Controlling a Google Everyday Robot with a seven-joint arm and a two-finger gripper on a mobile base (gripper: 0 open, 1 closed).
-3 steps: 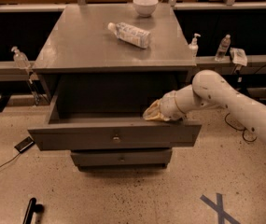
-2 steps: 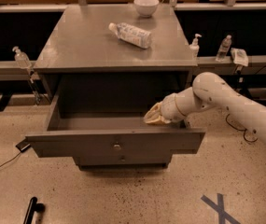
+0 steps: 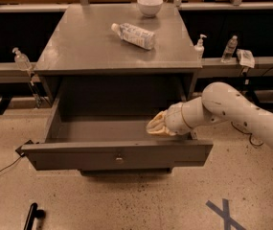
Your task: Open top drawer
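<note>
Reaching in from the right, the gripper (image 3: 158,125) is sitting just behind the front panel of the open top drawer (image 3: 73,157).

Camera view: the top drawer is standing pulled well out from under the grey cabinet top (image 3: 78,51), its flat front facing the camera with the small round knob (image 3: 119,157) at its centre and its bare inside showing. The white arm (image 3: 232,110) is coming down from the right edge, and the tan gripper is lying over the drawer's right half, close to the inner face of the front panel; it is closed, but I cannot tell whether it is touching the panel. On the cabinet top a clear plastic bottle (image 3: 134,35) is lying on its side, and a white bowl (image 3: 150,5) is standing just beyond it at the back edge. A blue tape cross (image 3: 224,214) is showing on the speckled floor at the lower right.
</note>
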